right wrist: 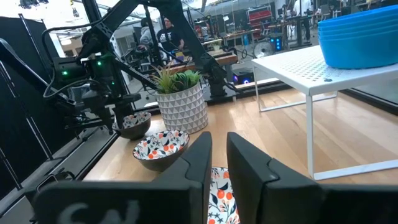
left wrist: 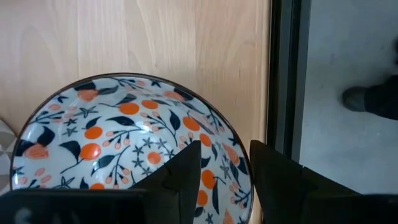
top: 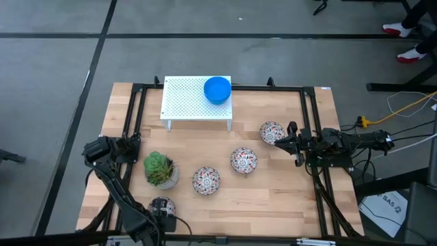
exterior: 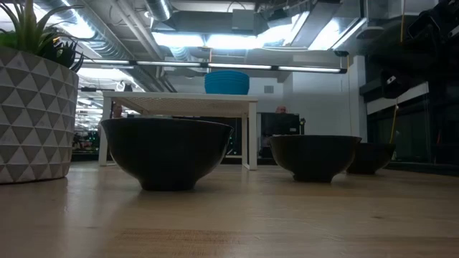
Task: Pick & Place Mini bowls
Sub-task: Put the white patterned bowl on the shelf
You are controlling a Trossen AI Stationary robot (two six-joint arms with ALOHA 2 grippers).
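Several white mini bowls with a red-and-dark floral pattern stand on their bases on the wooden table. My left gripper (left wrist: 224,158) is open at the table's near left. One finger is over the inside of a patterned bowl (top: 162,206) and the other is outside its rim (left wrist: 231,134). My right gripper (right wrist: 219,155) reaches in level from the right and is nearly shut and empty, well above the rightmost patterned bowl (top: 272,132). Two more patterned bowls (top: 243,160) (top: 205,180) sit between them. Stacked bright blue bowls (top: 218,89) rest on a white perforated stand (top: 188,102). My right gripper holds nothing above the rightmost bowl's right side; a patterned bowl shows beyond the narrow gap between the fingers. It comes level from the table's right. The fingers do not touch the bowl. The bowl (exterior: 369,158) sits upright on the table.
A potted green succulent (top: 160,170) in a white patterned pot stands beside my left arm, close to the left bowl. A black frame rail (left wrist: 286,74) runs along the table edge next to that bowl. People and equipment show in the room beyond the far edge.
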